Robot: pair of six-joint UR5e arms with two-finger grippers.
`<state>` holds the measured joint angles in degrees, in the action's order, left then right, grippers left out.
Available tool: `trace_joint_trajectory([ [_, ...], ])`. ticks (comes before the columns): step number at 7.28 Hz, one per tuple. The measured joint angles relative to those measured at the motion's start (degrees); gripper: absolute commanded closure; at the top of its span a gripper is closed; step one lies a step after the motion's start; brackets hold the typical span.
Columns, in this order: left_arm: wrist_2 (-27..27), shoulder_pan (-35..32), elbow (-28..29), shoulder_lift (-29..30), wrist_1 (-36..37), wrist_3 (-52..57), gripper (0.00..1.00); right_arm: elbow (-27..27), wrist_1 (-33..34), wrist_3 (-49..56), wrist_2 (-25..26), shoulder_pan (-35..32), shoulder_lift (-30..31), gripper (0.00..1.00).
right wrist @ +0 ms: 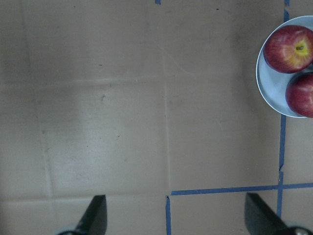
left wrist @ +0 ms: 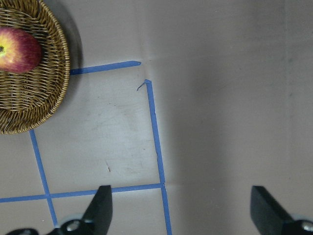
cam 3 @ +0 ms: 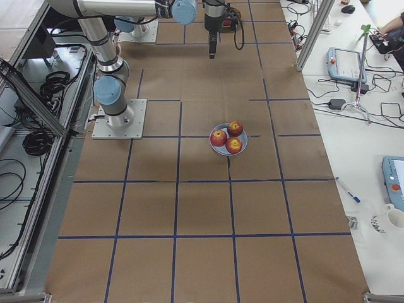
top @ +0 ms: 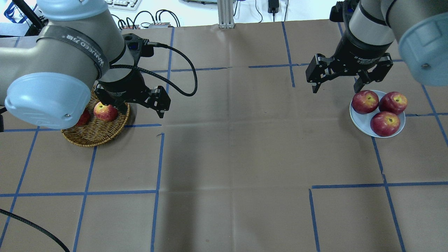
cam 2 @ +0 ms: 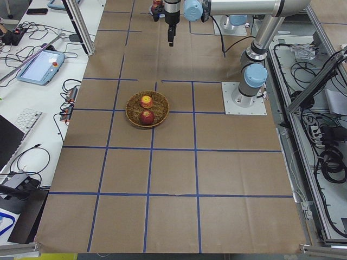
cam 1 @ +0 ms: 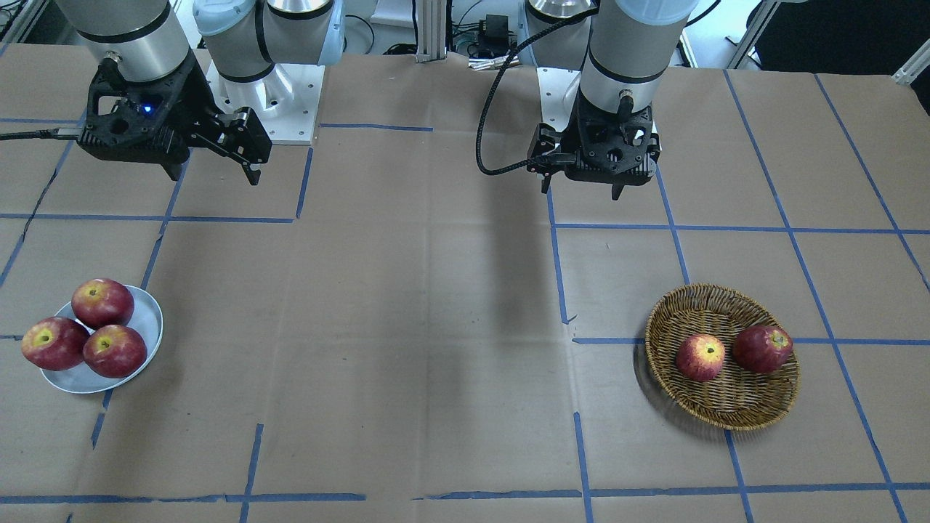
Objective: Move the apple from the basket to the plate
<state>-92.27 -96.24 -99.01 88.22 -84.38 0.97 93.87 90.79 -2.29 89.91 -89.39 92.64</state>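
Left fingers (left wrist: 100, 209) and right fingers (right wrist: 96, 216) both stand apart, empty. Expect the apple (cam 1: 700, 357) to be firm, smooth and fairly heavy, so straddle its widest girth inside the basket (cam 1: 712, 305).

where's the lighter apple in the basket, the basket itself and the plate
apple (cam 1: 700, 357), front-facing view, middle of its pinkish-red skin
basket (cam 1: 726, 399), front-facing view, bare woven wall toward the camera
plate (cam 1: 151, 319), front-facing view, bare pale rim on its right side
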Motion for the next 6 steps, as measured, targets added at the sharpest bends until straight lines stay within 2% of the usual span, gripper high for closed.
trace_joint_trajectory([
  [6, -0.3, 0.1, -0.1, 0.0, 0.1, 0.8, 0.01, 0.0, 0.0, 0.0, 0.0, -0.1, 0.0, 0.0],
])
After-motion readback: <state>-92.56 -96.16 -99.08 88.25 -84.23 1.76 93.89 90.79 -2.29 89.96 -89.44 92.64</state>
